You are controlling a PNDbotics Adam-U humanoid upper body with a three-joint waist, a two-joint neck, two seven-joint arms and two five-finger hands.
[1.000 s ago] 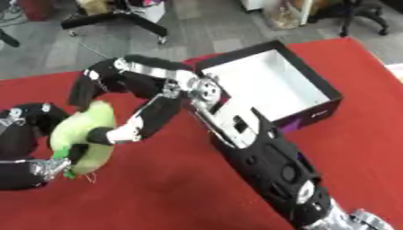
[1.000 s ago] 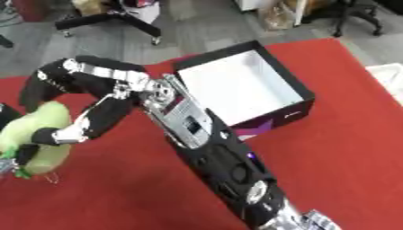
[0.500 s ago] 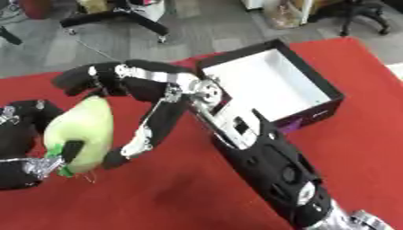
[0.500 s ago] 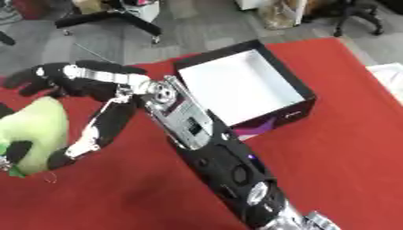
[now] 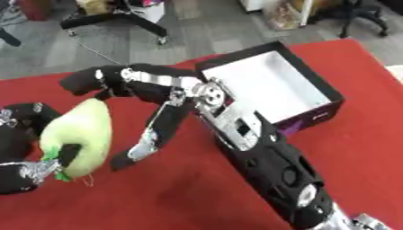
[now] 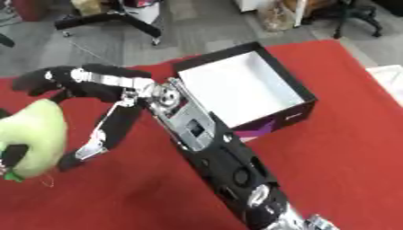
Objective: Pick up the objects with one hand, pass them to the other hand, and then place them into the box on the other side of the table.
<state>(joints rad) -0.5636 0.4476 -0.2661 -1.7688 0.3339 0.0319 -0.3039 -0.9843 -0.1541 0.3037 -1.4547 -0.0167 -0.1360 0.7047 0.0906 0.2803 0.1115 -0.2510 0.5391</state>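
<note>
A soft yellow-green pear-shaped object (image 5: 83, 130) sits at the table's left edge in my left hand (image 5: 17, 135), whose black fingers curl round its lower part. My right arm crosses the table from the lower right. Its hand (image 5: 130, 83) hangs open just above and to the right of the object, fingers spread. One long finger (image 5: 151, 137) points down beside the object without touching it. A black box (image 5: 317, 116) with a white inside stands open at the back right on the red table.
The red cloth (image 5: 354, 148) covers the whole table. A white item (image 6: 390, 75) lies at the right edge. Beyond the far edge is grey floor with chair bases (image 5: 118, 20).
My right hand's fingers have spread and come off the green object. The object stays in my left hand and now stands more upright.
</note>
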